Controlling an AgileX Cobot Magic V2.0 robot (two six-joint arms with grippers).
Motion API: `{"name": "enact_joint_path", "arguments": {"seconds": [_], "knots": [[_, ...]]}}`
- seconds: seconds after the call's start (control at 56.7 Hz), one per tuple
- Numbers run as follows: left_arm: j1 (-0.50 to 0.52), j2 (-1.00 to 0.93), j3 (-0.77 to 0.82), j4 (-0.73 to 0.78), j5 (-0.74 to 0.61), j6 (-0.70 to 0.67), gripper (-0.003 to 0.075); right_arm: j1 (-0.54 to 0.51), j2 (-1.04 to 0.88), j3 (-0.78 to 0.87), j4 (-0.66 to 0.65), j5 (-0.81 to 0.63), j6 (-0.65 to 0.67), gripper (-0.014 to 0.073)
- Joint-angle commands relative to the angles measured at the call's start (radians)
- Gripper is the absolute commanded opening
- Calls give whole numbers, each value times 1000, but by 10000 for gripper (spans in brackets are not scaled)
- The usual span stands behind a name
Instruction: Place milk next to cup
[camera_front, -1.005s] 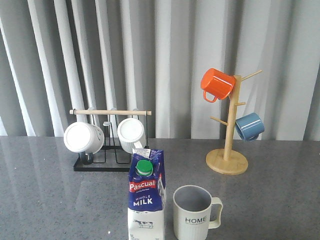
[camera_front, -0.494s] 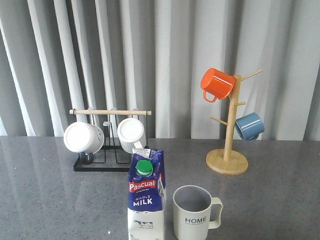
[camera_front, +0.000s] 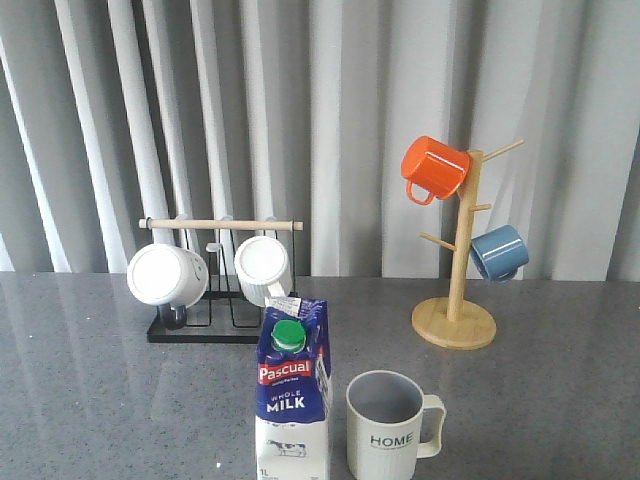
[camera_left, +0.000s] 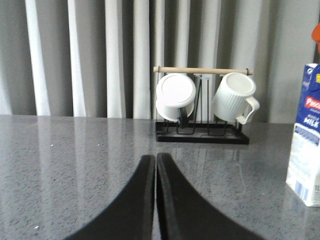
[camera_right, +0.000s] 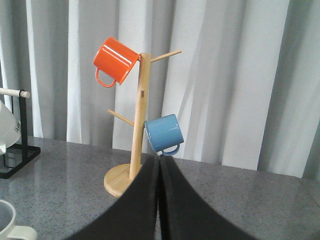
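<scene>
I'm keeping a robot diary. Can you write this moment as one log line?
milk: upright beside cup | left end effector: shut, empty | right end effector: shut, empty | neither touches milk

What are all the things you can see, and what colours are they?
milk: one, blue and white carton with green cap, front of table, left of the cup
cup: one, off-white, grey inside, front of table
white mugs: two, on the black rack
rack: one, black with wooden bar, back left
mug tree: one, wooden, back right
orange mug: one, high on the tree
blue mug: one, lower on the tree
table: one, grey speckled
curtain: grey, behind everything
left gripper: black, shut, empty
right gripper: black, shut, empty
</scene>
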Motion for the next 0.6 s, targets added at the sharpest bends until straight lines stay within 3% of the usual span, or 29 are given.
{"name": "enact_joint_path", "arguments": {"seconds": [0.0,0.229,0.582], "knots": [[29,-19,-12,-37,-7,43,-7,-5,-1,-31,6,-62,-9,-8],[33,-19,-12,-50,2,65,-7,-5,-1,-31,6,-62,-9,-8],[33,-17,-12,-50,-3,-14,-7,-5,-1,-31,6,-62,-9,-8]]}}
